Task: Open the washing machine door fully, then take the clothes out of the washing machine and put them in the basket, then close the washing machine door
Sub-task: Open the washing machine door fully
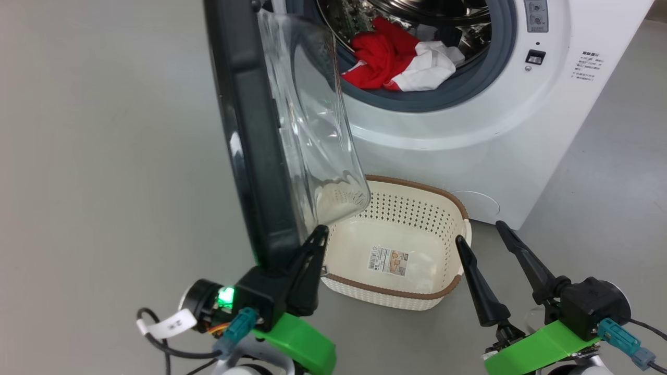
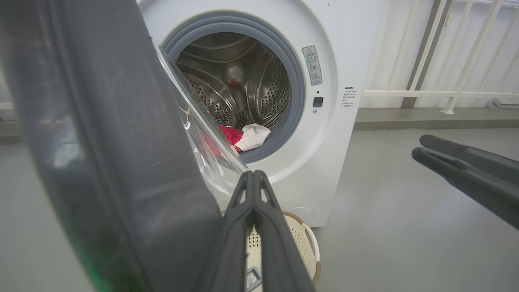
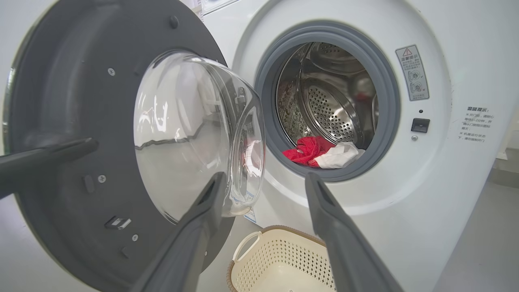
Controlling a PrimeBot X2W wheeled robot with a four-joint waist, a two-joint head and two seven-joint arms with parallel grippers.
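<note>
One closed left hand [image 1: 320,230] beside door [image 1: 250,156], basket [image 1: 417,183] just beyond

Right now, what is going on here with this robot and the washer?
The washing machine door stands open, and the shut left gripper is by its inner side. The open right gripper hovers empty near the basket on the floor, which holds no clothes. Red and white clothes lie inside the washing machine.

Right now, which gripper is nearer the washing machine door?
Left. The left gripper, shut, sits at the door's inner face; the right gripper, open, hangs apart, by the basket's right end.
</note>
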